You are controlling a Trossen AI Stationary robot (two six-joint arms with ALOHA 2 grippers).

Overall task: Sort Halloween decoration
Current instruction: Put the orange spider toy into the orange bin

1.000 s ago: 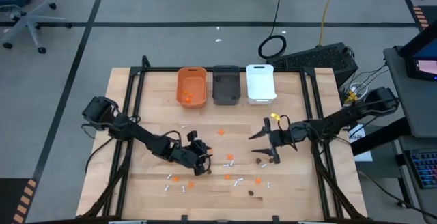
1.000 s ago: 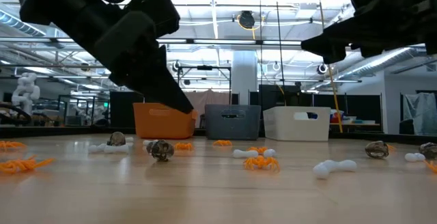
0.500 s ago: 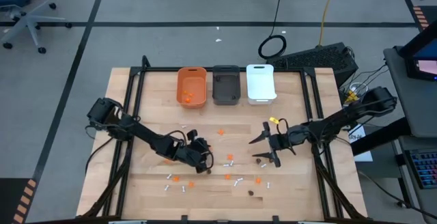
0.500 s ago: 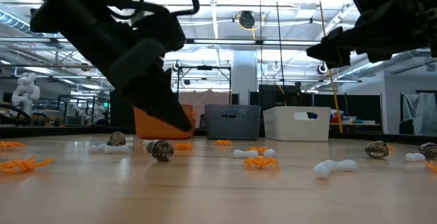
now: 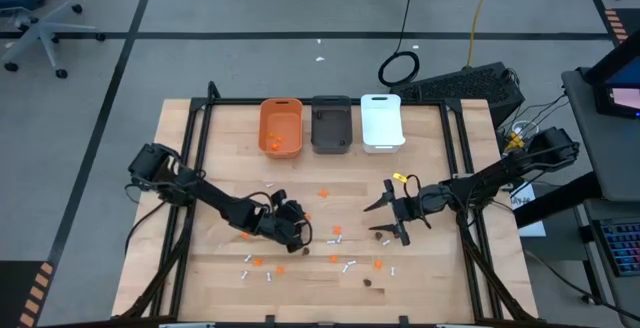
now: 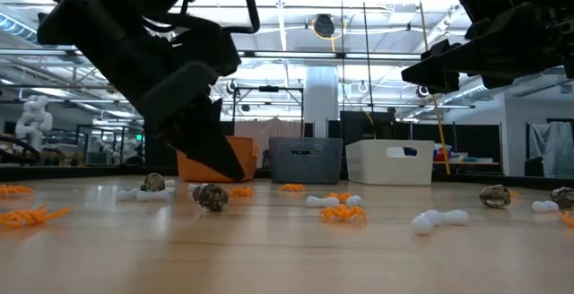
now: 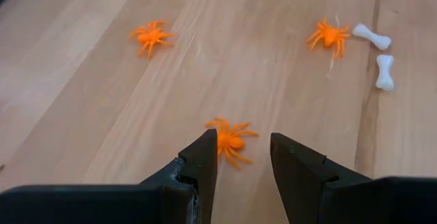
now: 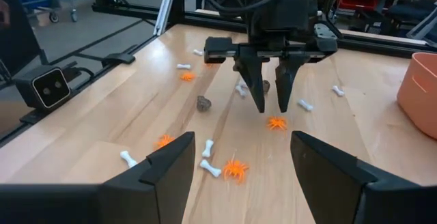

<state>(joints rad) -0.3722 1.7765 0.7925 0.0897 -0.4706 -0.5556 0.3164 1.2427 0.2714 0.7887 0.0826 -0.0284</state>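
A wooden table (image 5: 210, 168) holds three bins in a row at its far edge; everything below is placed relative to the orange bin (image 5: 281, 126), the leftmost of them.

Furthest left, the left gripper (image 7: 243, 157) hangs low over the boards, well in front of the orange bin. Its fingers are spread part way, with an orange spider (image 7: 231, 141) lying on the wood just between the tips, not yet pinched. More spiders and small white bones (image 7: 384, 71) are scattered around it, and dark skull-like lumps (image 6: 211, 195) sit nearby, all loose on the table in front of the bins. A few orange pieces already lie in the orange bin.

To do this pick well, the fingers should probably drop straight down until the tips nearly touch the wood, centred on the spider's body rather than its thin legs, then close gently.

To the right of the orange bin sit a grey bin (image 5: 331, 124) and a white bin (image 5: 381, 121). Further right and nearer, the right gripper (image 5: 388, 216) waits above the table, fingers spread wide and empty.
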